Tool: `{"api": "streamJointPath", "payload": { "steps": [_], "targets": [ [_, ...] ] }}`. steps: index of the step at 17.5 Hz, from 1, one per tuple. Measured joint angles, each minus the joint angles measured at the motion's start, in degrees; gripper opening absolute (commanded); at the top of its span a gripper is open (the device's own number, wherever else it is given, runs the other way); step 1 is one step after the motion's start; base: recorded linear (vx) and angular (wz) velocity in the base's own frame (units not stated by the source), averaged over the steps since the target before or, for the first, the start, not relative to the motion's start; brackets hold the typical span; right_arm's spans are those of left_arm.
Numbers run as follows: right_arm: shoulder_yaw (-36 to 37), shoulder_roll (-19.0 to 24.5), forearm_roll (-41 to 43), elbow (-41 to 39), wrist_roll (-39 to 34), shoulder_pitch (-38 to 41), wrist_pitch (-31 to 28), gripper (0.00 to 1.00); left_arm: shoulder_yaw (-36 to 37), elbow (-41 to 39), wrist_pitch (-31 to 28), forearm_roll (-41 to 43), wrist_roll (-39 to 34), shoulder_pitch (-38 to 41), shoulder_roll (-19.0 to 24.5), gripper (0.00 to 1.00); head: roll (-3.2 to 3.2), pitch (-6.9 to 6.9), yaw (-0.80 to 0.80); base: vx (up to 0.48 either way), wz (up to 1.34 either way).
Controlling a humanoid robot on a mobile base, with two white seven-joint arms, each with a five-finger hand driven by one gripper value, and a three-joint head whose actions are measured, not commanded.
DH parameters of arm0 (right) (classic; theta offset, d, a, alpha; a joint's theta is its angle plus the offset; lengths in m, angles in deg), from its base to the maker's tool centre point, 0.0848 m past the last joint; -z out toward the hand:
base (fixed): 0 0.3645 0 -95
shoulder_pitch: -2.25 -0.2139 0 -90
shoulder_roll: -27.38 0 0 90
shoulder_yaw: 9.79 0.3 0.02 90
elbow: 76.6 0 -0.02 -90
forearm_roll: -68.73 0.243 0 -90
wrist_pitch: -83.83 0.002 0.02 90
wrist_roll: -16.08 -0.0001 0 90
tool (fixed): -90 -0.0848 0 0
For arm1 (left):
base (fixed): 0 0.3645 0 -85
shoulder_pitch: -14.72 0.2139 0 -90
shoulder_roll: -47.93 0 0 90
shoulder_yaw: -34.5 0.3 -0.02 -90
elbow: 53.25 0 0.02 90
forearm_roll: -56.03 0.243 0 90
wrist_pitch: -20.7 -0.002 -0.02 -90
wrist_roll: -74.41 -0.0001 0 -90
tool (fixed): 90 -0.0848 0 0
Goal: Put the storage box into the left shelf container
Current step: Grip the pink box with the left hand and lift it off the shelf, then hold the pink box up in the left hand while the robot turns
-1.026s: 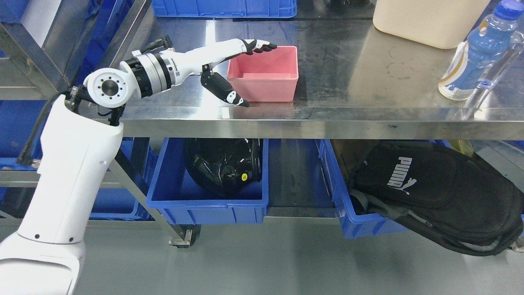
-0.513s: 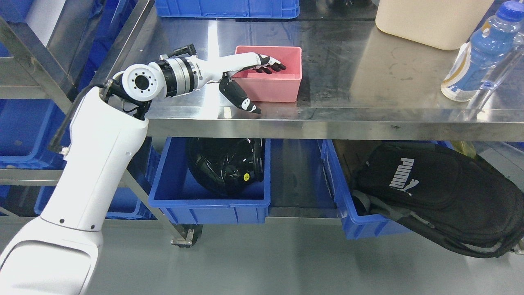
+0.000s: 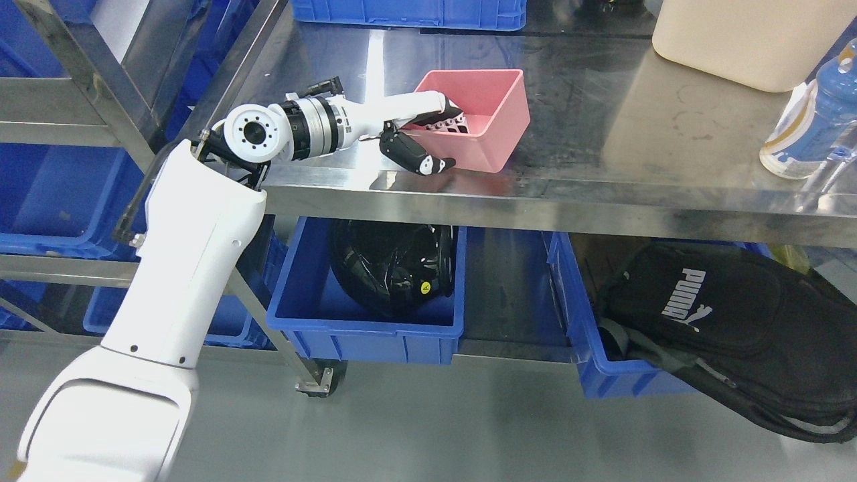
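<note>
A small pink storage box [image 3: 494,124] stands on the steel shelf top [image 3: 602,154], tipped up on its left side. My left hand [image 3: 435,140] comes in from the left and is shut on the box's left wall. The fingers [image 3: 447,120] curl inside the box and the thumb [image 3: 420,158] presses on the outside, near the shelf's front edge. The right arm does not show.
Under the shelf, a blue bin [image 3: 361,335] holds a black helmet-like object. To its right another blue bin carries a black bag [image 3: 723,321]. Blue bins [image 3: 47,201] fill the rack at left. A bottle [image 3: 813,127] stands at right near the shelf's front edge; a beige tub [image 3: 750,40] and a blue crate [image 3: 408,13] stand farther back.
The camera has shifted, moving the whole scene right. My left hand went from above the box's rim into the box, closed on its left wall, and the box has tipped up.
</note>
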Motion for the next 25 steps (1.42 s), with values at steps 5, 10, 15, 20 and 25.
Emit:
{"api": "streamJointPath", "payload": {
  "steps": [5, 10, 15, 20, 25],
  "targets": [
    [0.0, 0.0, 0.0, 0.0, 0.0, 0.0, 0.0, 1.00, -8.0, 3.6, 2.4, -5.3, -0.3, 0.2, -1.9, 0.00, 0.00, 0.02, 0.00, -0.001, 0.00],
    [0.0, 0.0, 0.0, 0.0, 0.0, 0.0, 0.0, 1.00, -14.4, 4.4, 3.8, -20.6, -0.8, 2.2, -3.0, 0.01, 0.00, 0.02, 0.00, 0.001, -0.02],
    [0.0, 0.0, 0.0, 0.0, 0.0, 0.0, 0.0, 1.00, -18.3, -1.1, 4.2, -31.0, -7.0, 9.0, -3.8, 0.03, 0.00, 0.02, 0.00, 0.000, 0.00],
    [0.0, 0.0, 0.0, 0.0, 0.1, 0.0, 0.0, 1.00, -19.4, -11.5, 4.6, -35.0, -25.4, 18.9, -4.2, 0.03, 0.00, 0.03, 0.00, 0.017, 0.27],
    [0.0, 0.0, 0.0, 0.0, 0.3, 0.0, 0.0, 1.00, -17.1, -22.0, 4.2, -36.7, -32.3, 28.1, -4.5, 0.03, 0.00, 0.05, 0.00, 0.022, 0.75]
  ]
}}
